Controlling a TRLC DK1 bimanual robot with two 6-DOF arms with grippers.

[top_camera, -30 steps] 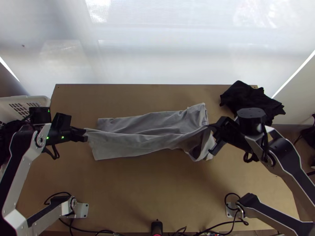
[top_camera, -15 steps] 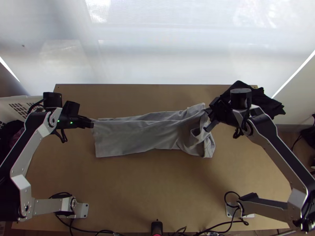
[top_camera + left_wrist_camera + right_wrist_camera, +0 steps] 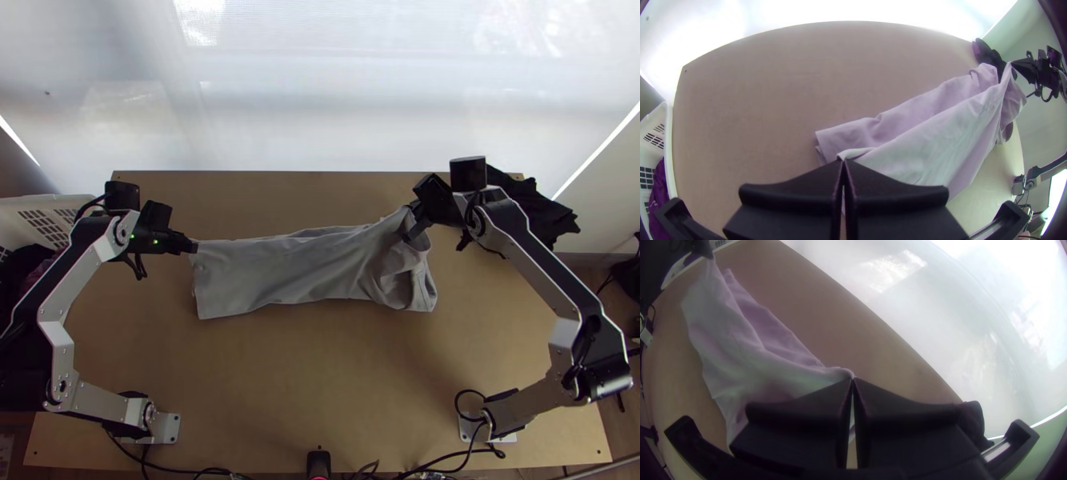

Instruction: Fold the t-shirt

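Observation:
The grey t-shirt [image 3: 296,272] lies as a long folded strip across the table, its right end bunched. In the top view my left gripper [image 3: 194,247] is at the strip's far left corner, and my right gripper [image 3: 410,222] at its far right corner. The left wrist view has the left gripper [image 3: 843,161] shut on one corner of the shirt [image 3: 924,146], the cloth drawn up from the table. A corner of the shirt [image 3: 742,355] is likewise pinched by the right gripper [image 3: 852,378] in the right wrist view.
A black cloth [image 3: 532,208] lies at the table's far right corner, partly behind the right arm. On the left edge stands a white basket [image 3: 48,210] with dark cloth inside. Bare wood [image 3: 312,376] stretches between the shirt and the near edge.
Both grippers have moved toward the table's far side with the cloth held, the left also slightly rightward, the right leftward. The upper layer now covers more of the lower one.

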